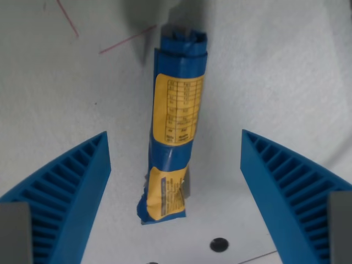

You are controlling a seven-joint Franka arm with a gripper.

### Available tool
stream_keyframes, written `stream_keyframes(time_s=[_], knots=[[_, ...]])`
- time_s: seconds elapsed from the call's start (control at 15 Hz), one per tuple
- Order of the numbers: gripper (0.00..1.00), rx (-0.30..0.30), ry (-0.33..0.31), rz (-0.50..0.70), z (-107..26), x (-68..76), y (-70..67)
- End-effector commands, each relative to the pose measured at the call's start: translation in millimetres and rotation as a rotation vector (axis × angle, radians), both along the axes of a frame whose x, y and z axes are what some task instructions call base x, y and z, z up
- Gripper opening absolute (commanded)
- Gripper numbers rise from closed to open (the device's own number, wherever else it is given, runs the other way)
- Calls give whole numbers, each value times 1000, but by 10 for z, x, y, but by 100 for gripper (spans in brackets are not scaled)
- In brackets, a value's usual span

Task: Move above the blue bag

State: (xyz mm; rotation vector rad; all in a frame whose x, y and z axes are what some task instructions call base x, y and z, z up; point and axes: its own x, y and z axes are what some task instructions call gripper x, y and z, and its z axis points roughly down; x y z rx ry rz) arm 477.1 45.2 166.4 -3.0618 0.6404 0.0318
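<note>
Blue ribbed fingers [71, 187] of the gripper [175, 144] stand spread wide with nothing held, the blue bag [175, 126] lying lengthwise between them on the white table [286, 66], so any sideways drift could nudge it off-centre.

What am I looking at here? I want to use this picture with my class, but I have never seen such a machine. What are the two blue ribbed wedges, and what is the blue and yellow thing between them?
This is a single picture from a camera mounted on a robot arm's wrist, looking down past its claw at a white surface. The two ribbed blue wedges are the claw's fingers, one on each side of the view. They stand wide apart and hold nothing. Between them, lying on the surface, is the blue bag, rolled up long and narrow, with yellow printed labels. The claw is above the bag, not touching it. A few thin red lines mark the surface near the top, and a small dark hole shows near the bottom.
</note>
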Motion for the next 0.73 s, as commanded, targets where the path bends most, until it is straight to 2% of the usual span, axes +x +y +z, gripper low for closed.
stream_keyframes(time_s=[0.07, 0.73], knots=[[100, -15, -91, -107, -62, -59, 57], [100, -17, -96, -69, -115, -102, 85]])
